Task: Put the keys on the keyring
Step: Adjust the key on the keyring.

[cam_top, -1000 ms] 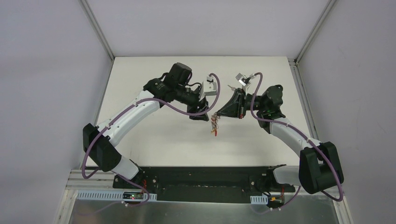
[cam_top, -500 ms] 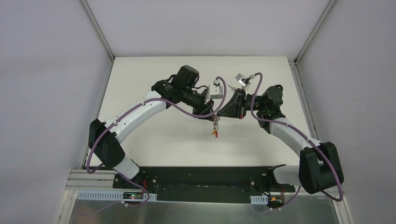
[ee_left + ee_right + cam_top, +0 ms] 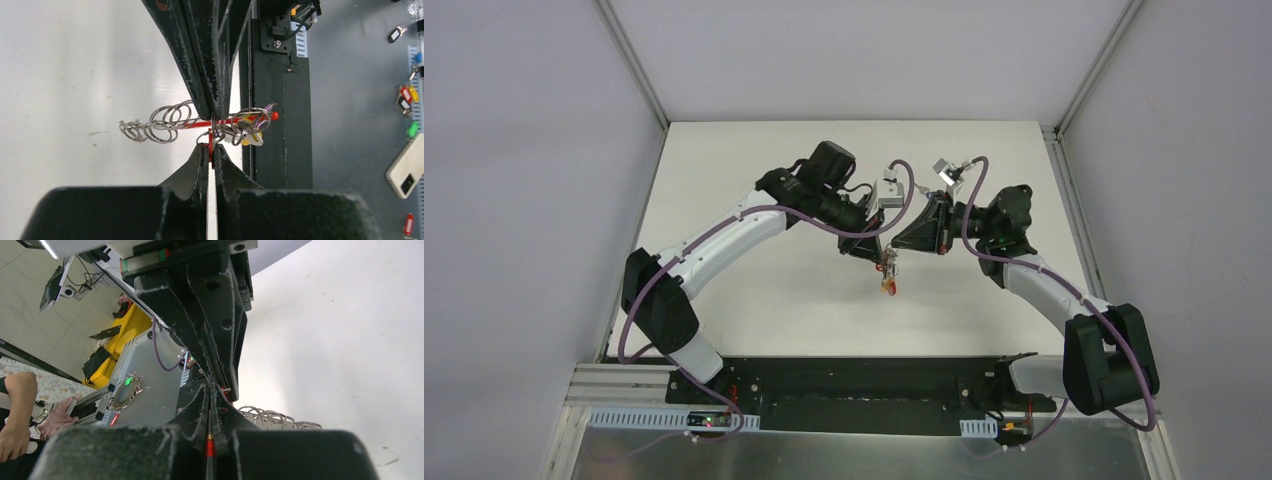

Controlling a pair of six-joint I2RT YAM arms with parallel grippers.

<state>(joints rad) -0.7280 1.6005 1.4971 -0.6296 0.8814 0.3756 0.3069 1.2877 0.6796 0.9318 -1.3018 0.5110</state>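
Red keyring carries looped silver clips.

Bright, even overhead light. Tabletop left of the fingers nearly washed out. Soft faint shadows. Finger bases nearest lens blurred; tips sharp.

robot lab cell: white table walled by plain panels on aluminium posts, slotted cable duct at the front, someone's arm outside it.
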